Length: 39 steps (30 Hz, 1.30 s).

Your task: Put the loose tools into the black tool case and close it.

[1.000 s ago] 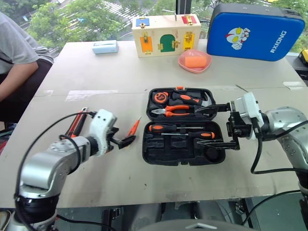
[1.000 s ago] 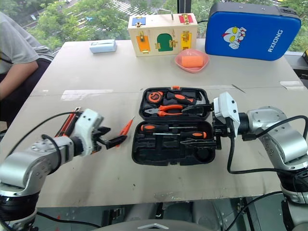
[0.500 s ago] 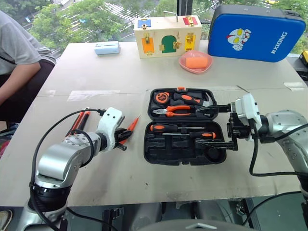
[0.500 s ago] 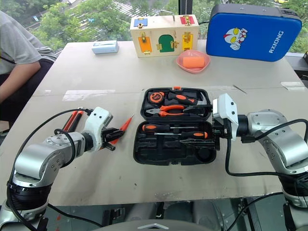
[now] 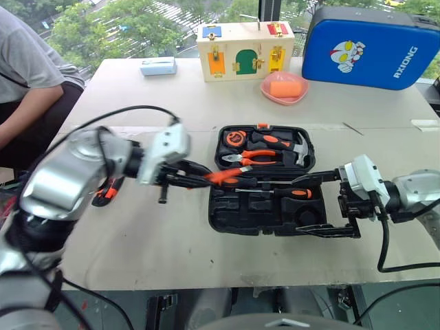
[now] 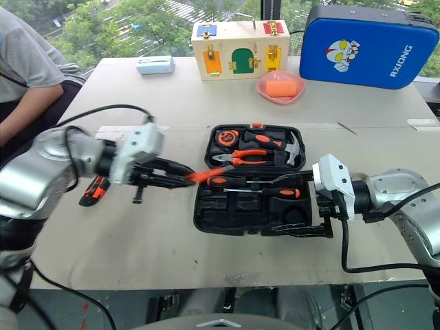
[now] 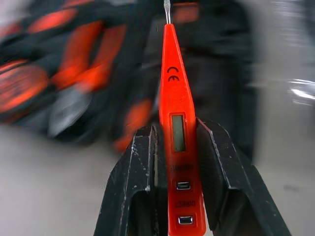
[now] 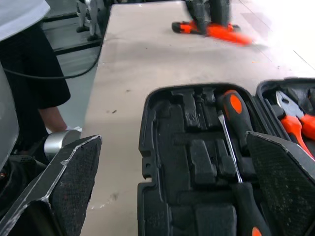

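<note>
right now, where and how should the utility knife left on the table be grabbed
Grip the utility knife at mid-body, coming straight down from above, closing across its narrow width: it seems to lie flat on the table, its long axis running away from the robot.

left fingers [image 7: 147, 167] have closed on the tester pen [image 7: 174, 123] and lifted it toward the black tool case [image 5: 261, 210].

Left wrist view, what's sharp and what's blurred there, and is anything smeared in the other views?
Left wrist view: the tester pen and the left gripper clamped on it are sharp; the tool case behind is smeared. Left eye view: the left arm and pen tip are motion-blurred, the table crisp. Right wrist view: the right gripper, open, shows sharp; glare whitens the far corner.
</note>
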{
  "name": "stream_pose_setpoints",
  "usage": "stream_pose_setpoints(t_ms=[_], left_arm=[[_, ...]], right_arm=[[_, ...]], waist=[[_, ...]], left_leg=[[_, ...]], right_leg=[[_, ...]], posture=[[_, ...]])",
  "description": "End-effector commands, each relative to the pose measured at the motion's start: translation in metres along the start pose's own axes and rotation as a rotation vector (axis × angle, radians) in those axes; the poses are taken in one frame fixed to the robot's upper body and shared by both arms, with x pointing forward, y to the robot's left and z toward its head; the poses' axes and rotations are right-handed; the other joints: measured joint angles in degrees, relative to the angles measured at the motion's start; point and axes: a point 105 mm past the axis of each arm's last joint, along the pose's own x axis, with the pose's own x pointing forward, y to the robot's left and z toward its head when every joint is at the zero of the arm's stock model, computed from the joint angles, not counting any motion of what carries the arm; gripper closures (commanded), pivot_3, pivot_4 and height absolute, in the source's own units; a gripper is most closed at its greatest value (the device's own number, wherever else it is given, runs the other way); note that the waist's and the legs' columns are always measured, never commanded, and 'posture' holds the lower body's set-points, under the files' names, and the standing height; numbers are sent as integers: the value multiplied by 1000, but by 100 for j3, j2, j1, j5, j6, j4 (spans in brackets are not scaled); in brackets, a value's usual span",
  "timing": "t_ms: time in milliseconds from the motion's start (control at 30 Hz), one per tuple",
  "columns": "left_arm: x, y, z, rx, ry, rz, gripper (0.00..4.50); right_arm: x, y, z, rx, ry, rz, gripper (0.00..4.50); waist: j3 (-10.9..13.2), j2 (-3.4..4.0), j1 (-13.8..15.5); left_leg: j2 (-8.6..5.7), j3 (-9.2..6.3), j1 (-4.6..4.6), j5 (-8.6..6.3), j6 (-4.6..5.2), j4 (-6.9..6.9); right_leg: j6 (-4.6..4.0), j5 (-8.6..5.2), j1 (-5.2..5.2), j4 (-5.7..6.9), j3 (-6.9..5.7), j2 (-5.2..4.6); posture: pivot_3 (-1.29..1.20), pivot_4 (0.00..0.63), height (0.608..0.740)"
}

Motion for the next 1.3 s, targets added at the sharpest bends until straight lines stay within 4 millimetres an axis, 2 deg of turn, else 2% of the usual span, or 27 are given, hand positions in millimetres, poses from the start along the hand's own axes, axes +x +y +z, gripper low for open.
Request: stream_pose_setpoints(t_ms=[33,100,300,500,667,867,933,1000,1067,1100,1233,1300], left_arm=[[22,2,-9,35,105,-89,3943],[31,4,-16,53,174,-119,3943],[54,29,-16,38,189,-59,3943],[58,21,-28,8,253,-113,3943],[56,6,-34,-16,284,-178,3943],[64,18,-33,-14,262,-105,3943],[64,16,-25,-13,217,-121,2898],[60,13,-16,1,175,-133,2409],[53,14,-11,0,151,-114,1386],[48,13,-9,1,137,-111,1142],[29,4,1,-11,59,-132,1142],[17,4,-1,-42,22,-105,1142]], right_arm=[[0,4,6,-60,8,-26,0],[0,6,6,-60,13,-36,0],[-5,11,4,-49,29,-79,0],[-5,11,5,-35,13,-122,0],[-7,9,5,-26,4,-147,0],[-6,7,6,-21,-7,-156,0],[-5,6,6,-22,-7,-155,0],[-5,5,6,-21,-7,-152,0],[-4,4,7,-19,-9,-149,0],[-4,4,7,-16,-11,-146,0],[-2,5,7,-11,-11,-138,0],[-2,6,6,-6,-8,-134,0]], waist=[[3,-6,-15],[5,-8,-33],[7,-13,-89],[7,-12,-141],[6,-11,-143],[3,-7,-118],[3,-7,-121],[3,-7,-138],[4,-7,-146],[4,-7,-146],[4,-6,-154],[4,-6,-155]], left_leg=[[0,-1,-2,0,0,2],[1,-3,-1,0,0,6],[3,-11,-12,1,1,29],[3,-37,-41,0,1,68],[0,-60,-59,0,0,83],[-5,-65,-60,1,0,87],[-7,-66,-61,1,1,90],[-7,-66,-61,1,1,91],[-6,-70,-63,1,0,90],[-6,-73,-65,1,0,90],[-5,-74,-67,1,0,90],[-5,-74,-67,1,0,89]], right_leg=[[1,0,-1,3,0,3],[2,-1,-1,7,-2,10],[4,-1,0,12,-11,36],[5,-1,-3,19,-41,38],[5,-1,-7,18,-67,36],[5,-1,-2,19,-75,32],[5,0,-1,19,-76,31],[6,0,-1,20,-75,31],[6,0,-4,21,-78,31],[5,0,-4,21,-81,31],[5,0,-7,21,-82,27],[5,0,-7,21,-83,9]], posture=[[0,150,735],[0,150,735],[0,150,735],[0,150,735],[0,150,735],[0,150,735],[0,150,735],[0,150,735],[0,150,735],[0,150,735],[0,150,735],[0,150,735]])
